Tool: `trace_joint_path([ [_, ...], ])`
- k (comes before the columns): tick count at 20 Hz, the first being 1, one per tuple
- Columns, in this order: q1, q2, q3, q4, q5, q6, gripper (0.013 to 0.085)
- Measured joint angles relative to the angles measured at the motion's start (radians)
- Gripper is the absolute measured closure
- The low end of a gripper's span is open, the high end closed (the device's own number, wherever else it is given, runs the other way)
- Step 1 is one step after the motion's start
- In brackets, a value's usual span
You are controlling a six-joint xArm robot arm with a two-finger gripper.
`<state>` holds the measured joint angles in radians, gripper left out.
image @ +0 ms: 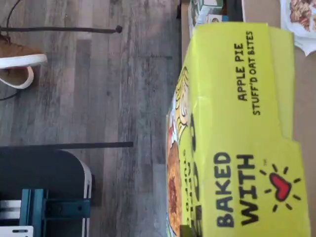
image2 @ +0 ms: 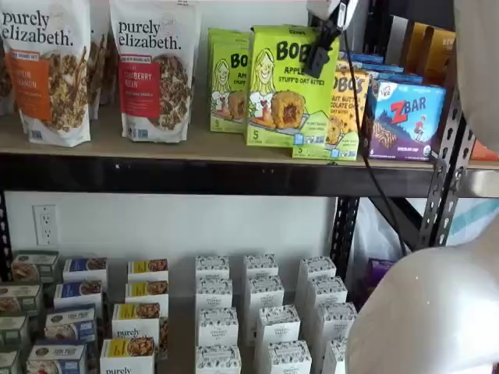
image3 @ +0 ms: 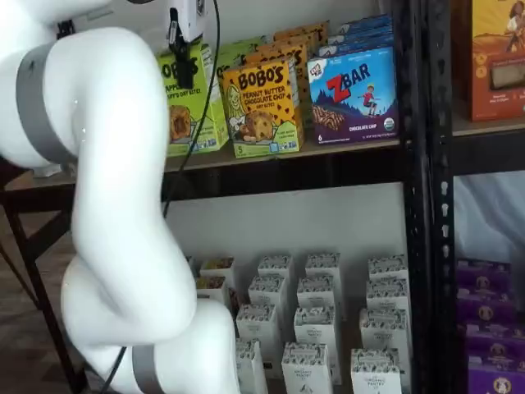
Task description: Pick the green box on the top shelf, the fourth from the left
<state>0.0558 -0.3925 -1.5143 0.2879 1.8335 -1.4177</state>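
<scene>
The green box (image2: 290, 86) is a glossy lime cardboard carton, rectangular and upright, printed with a cartoon blonde girl and a round pastry. It is at the front edge of the top shelf (image2: 195, 148), a light-tan wooden board with a thick black metal beam along its front and black perforated uprights at the right end. In a shelf view it is forward of a second lime carton (image2: 228, 78) behind it, with the yellow-orange Bobo's carton (image2: 349, 109) just beside it on the right and the blue ZBar box (image2: 405, 117) further toward the shelf's right end. Soft paper granola bags (image2: 152, 66) stand toward the left end.

In the wrist view the box's top flap (image: 247, 133) fills much of the picture, smooth and yellow-green, reading "APPLE PIE STUFF'D OAT BITES" and "BAKED WITH" beside a red heart; grey wood-grain flooring lies beyond it.

The gripper (image2: 321, 51) hangs over the upper right part of the box's front face, its black fingers overlapping the print in both shelf views (in the other one it shows at (image3: 184, 61), against the same carton (image3: 190, 98)). The fingers are seen side-on, so I cannot tell whether they are parted or clamped on the carton. A black cable trails down beside them. The arm's bulky white links fill the foreground, rising toward the shelf.
</scene>
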Motion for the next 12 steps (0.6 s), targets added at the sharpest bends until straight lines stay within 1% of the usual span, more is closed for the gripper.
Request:
trace_joint_path([
  [3,-0.021,-0.029,0.026,-0.006,0.012,-0.021,0.069],
  [7,-0.057,-0.084,0.085,-0.016,0.024,-0.06,0.069],
  [12,-0.091,-0.13,0.133,-0.016,0.034,-0.094,0.069],
])
